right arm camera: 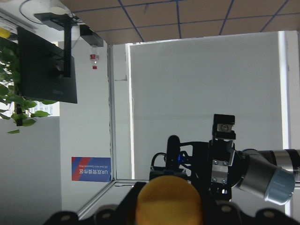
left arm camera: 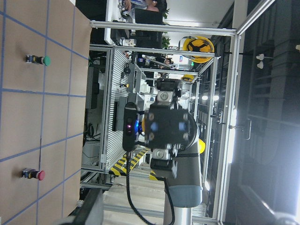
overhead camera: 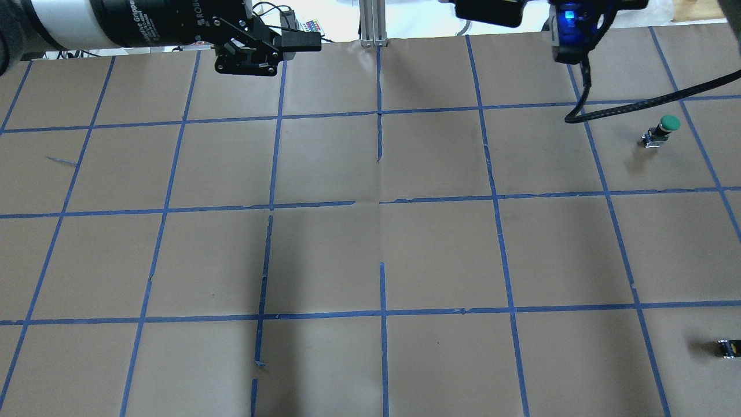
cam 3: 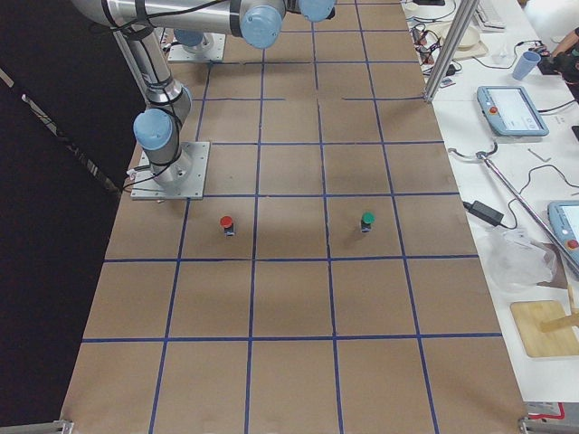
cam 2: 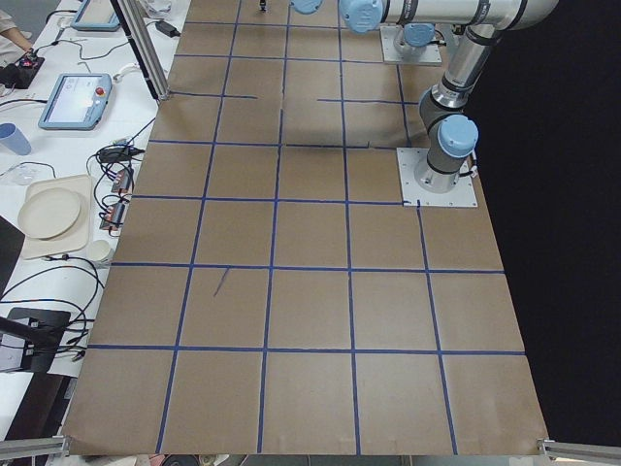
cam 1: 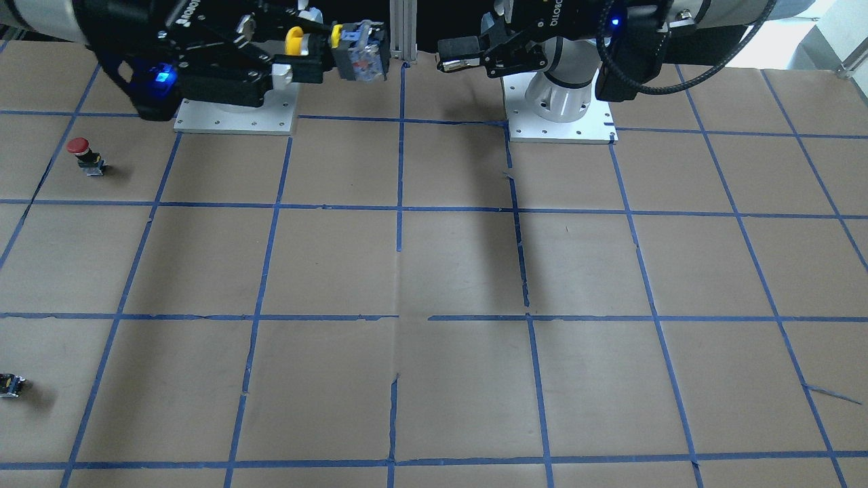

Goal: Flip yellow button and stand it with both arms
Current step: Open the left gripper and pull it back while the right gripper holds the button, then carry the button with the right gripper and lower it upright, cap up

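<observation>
My right gripper (cam 1: 329,51) is shut on the yellow button (cam 1: 359,53) and holds it high above the table near the robot bases. The button lies sideways, with its yellow cap toward the fingers and its grey-blue body pointing at my left gripper (cam 1: 447,57). The cap fills the bottom of the right wrist view (right arm camera: 168,199). My left gripper is open and empty. It faces the button from a short gap away and does not touch it. It also shows in the overhead view (overhead camera: 301,40). The button is almost out of the overhead view.
A red-capped button (cam 1: 81,152) and a green-capped button (overhead camera: 663,128) stand on the brown gridded table (cam 1: 461,271) on my right side. Both arm base plates sit at the robot's side.
</observation>
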Controlling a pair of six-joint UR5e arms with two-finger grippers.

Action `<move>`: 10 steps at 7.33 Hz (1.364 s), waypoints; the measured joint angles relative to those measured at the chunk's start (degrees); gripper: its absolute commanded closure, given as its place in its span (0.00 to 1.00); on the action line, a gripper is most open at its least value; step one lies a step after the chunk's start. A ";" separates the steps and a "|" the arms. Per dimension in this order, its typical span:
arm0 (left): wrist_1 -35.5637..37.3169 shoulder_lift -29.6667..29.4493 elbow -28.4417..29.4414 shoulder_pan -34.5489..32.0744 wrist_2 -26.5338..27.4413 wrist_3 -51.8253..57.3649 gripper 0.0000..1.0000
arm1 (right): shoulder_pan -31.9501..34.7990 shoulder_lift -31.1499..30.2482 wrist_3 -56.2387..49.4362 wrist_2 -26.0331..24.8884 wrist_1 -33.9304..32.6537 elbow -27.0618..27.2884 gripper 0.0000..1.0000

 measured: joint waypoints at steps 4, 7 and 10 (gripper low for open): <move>6.98 -2.34 4.08 1.20 15.37 -6.59 0.00 | -4.01 -0.32 -14.03 -15.10 -4.54 0.44 0.91; 15.02 -3.58 4.37 0.09 39.77 -8.09 0.00 | -4.17 -0.32 -48.30 -37.29 3.95 1.07 0.93; 22.66 -3.59 4.44 -6.07 65.43 -8.68 0.00 | -8.42 -0.30 -86.88 -59.52 6.12 3.23 0.94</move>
